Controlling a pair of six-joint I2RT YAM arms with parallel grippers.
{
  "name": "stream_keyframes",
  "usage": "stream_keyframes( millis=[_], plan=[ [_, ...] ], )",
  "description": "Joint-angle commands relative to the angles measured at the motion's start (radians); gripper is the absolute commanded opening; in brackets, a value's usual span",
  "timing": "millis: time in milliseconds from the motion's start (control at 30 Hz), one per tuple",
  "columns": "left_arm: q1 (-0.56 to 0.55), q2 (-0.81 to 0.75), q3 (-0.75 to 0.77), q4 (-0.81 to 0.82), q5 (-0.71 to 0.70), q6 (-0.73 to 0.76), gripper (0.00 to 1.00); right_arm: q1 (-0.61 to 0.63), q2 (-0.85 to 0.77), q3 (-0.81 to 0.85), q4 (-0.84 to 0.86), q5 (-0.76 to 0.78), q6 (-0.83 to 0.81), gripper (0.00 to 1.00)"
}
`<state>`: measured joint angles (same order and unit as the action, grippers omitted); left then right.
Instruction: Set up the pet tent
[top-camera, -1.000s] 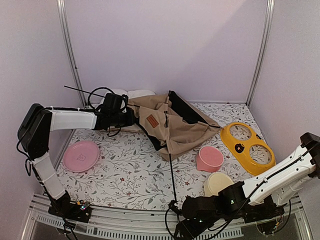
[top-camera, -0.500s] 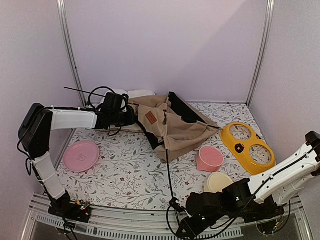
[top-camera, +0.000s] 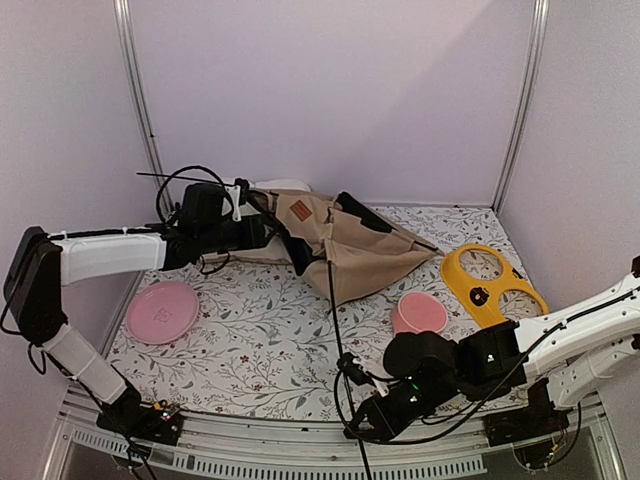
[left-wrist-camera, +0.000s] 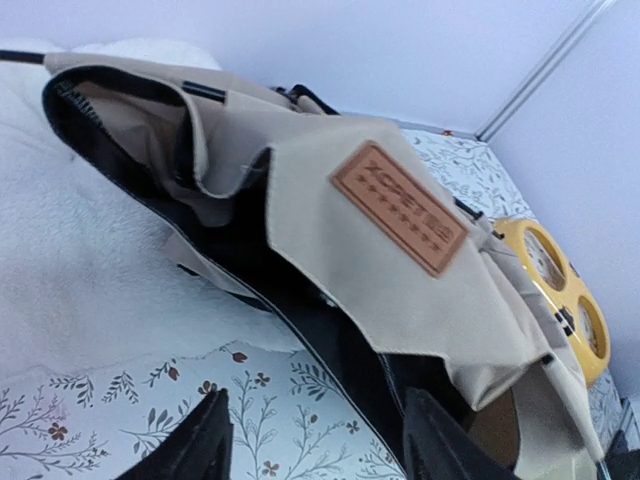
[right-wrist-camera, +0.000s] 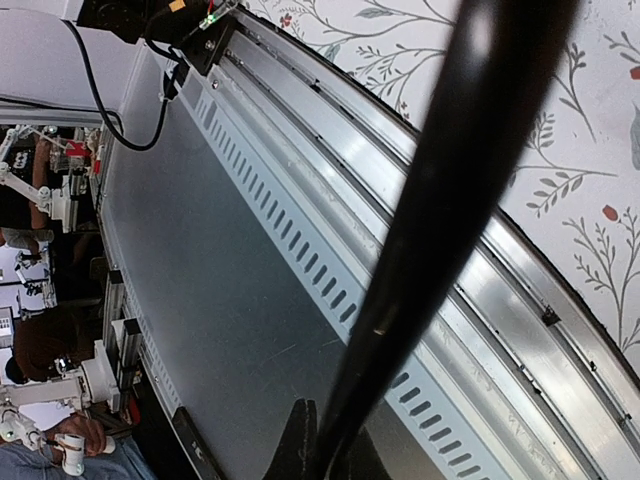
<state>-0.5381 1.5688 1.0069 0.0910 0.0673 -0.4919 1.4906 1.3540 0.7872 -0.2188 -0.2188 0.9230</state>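
The pet tent (top-camera: 365, 250) lies crumpled at the back of the floral mat, tan fabric with black lining and a brown label patch (top-camera: 299, 210). One thin black pole (top-camera: 333, 300) runs from it toward the near edge. My right gripper (top-camera: 350, 431) is shut on that pole near its lower end, over the table's front rail. In the right wrist view the pole (right-wrist-camera: 450, 170) passes between the closed fingertips (right-wrist-camera: 300, 445). My left gripper (top-camera: 252, 230) sits at the tent's left end, open. In the left wrist view its fingers (left-wrist-camera: 205, 440) stand apart over bare mat, just short of the tent (left-wrist-camera: 330, 250).
A white cushion (top-camera: 280, 186) lies under and behind the tent. A pink plate (top-camera: 162, 311) sits at the left, a pink bowl (top-camera: 420, 314) right of centre, a yellow two-hole bowl stand (top-camera: 495, 285) at the right. Another thin pole (top-camera: 165, 177) sticks out leftward. The metal rail (top-camera: 250, 440) edges the front.
My left gripper has opened, letting go of the tent fabric, and risen a little. My right gripper has shut on the pole and lifted it up.
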Motion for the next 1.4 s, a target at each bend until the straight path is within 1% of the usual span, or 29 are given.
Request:
stream_keyframes(
  millis=[0,133,233,300,400,467,567,733,800,933,1100,1367],
  plan=[
    [-0.061,-0.129,-0.091,0.055,0.02,0.03,0.65,-0.048,-0.022,0.06,0.013,-0.001,-0.101,0.0],
    [-0.134,-0.24,-0.214,0.112,-0.033,0.045,0.77,-0.074,-0.008,0.097,0.002,-0.024,-0.132,0.0],
    [-0.181,-0.311,-0.342,0.207,-0.067,0.057,0.79,-0.089,0.0,0.127,-0.014,-0.033,-0.154,0.0],
    [-0.22,-0.335,-0.423,0.291,-0.084,0.079,0.78,-0.099,0.001,0.145,-0.024,-0.039,-0.164,0.0],
    [-0.32,-0.342,-0.545,0.504,-0.163,0.163,0.76,-0.115,-0.003,0.162,-0.03,-0.051,-0.177,0.0],
    [-0.371,-0.308,-0.612,0.643,-0.219,0.22,0.75,-0.124,-0.007,0.174,-0.033,-0.057,-0.182,0.0],
    [-0.407,-0.206,-0.668,0.821,-0.251,0.281,0.69,-0.134,-0.005,0.194,-0.051,-0.062,-0.194,0.0],
    [-0.479,-0.024,-0.659,1.026,-0.314,0.405,0.68,-0.144,-0.002,0.227,-0.082,-0.067,-0.208,0.0],
    [-0.497,0.042,-0.634,1.074,-0.337,0.443,0.68,-0.147,-0.004,0.234,-0.091,-0.067,-0.21,0.0],
    [-0.507,0.14,-0.591,1.158,-0.339,0.468,0.68,-0.15,-0.005,0.253,-0.108,-0.061,-0.214,0.0],
    [-0.512,0.214,-0.536,1.187,-0.347,0.477,0.67,-0.154,-0.002,0.269,-0.122,-0.059,-0.216,0.0],
    [-0.514,0.273,-0.485,1.199,-0.339,0.5,0.63,-0.157,-0.002,0.285,-0.136,-0.045,-0.213,0.0]
  ],
)
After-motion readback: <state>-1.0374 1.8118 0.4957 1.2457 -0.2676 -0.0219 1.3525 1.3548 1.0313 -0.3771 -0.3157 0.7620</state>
